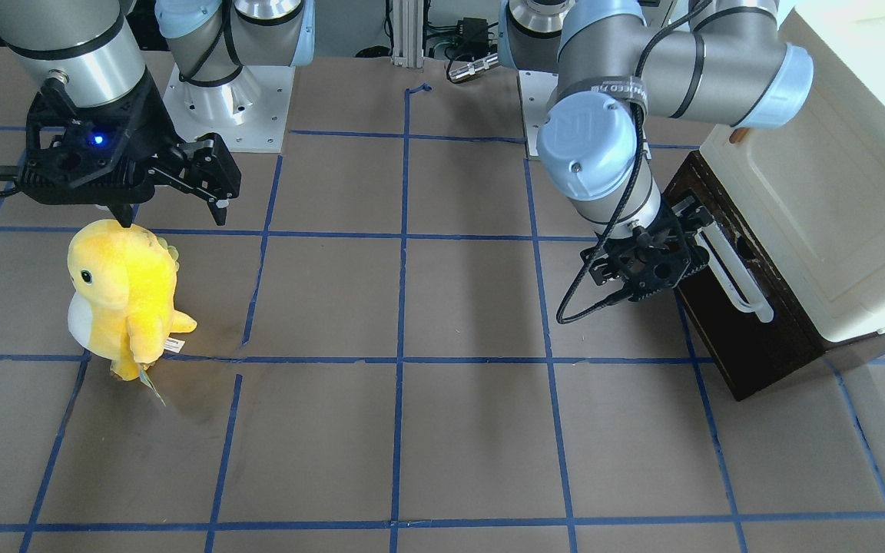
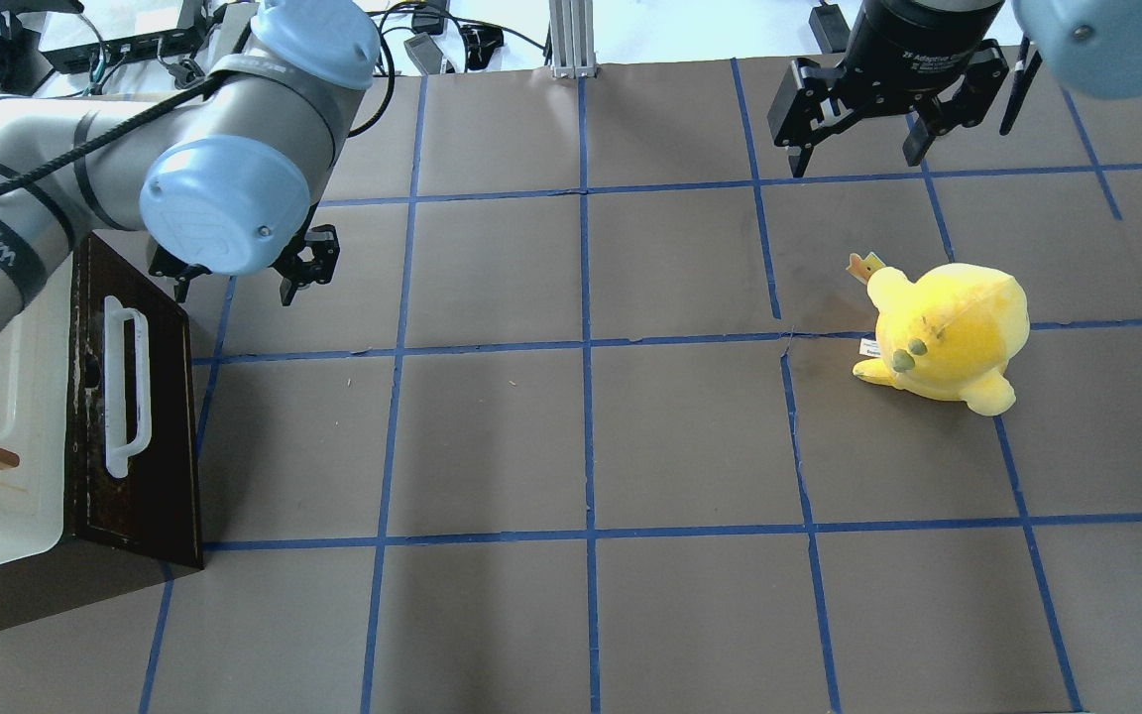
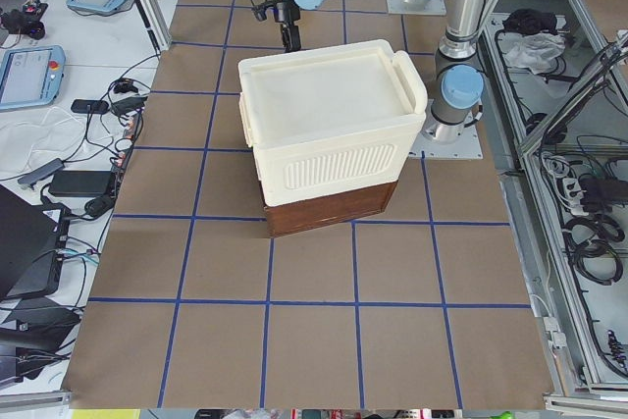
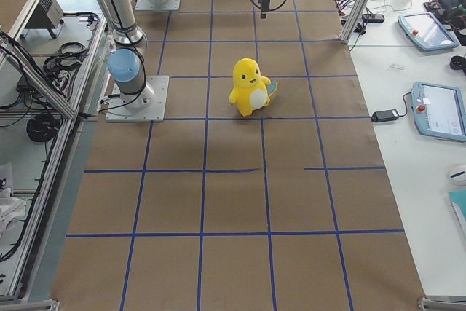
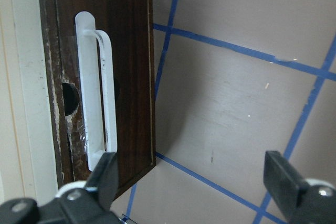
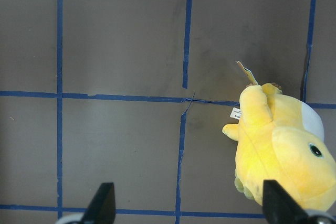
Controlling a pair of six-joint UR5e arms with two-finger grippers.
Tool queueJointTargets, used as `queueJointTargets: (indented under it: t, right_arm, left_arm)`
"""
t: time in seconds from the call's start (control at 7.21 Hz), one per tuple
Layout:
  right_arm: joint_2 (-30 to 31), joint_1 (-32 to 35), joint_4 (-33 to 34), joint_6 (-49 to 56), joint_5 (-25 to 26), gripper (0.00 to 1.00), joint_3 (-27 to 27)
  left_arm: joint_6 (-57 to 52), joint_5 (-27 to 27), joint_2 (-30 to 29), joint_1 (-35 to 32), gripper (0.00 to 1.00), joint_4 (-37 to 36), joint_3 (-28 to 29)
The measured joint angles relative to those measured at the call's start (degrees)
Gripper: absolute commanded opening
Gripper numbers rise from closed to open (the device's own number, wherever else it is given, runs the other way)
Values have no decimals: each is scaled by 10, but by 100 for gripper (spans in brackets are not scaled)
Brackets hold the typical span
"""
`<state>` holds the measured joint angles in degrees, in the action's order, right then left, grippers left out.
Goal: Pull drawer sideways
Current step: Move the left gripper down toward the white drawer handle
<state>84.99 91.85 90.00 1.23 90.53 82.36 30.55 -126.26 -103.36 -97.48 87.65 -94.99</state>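
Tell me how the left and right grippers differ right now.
The left gripper is beside the drawer, one finger near the end of its white handle; the right gripper hangs across the table, near the yellow plush toy. Overhead, the left gripper is half hidden under its arm's elbow; the right gripper shows whole. Both are open and hold nothing.
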Motion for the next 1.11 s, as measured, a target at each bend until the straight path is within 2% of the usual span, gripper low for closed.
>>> queueJointTargets:
  t: [0.28, 0.69, 1.11]
  right_arm:
    - [0, 0, 0, 0, 0, 100, 0]
    - [0, 0, 0, 0, 0, 100, 0]
    - [0, 0, 0, 0, 0, 100, 0]
  left_arm:
    - [53, -78, -39, -12, 100, 13, -26]
    - [93, -199, -68, -14, 100, 78, -67]
    - [113, -272, -83, -13, 100, 107, -100]
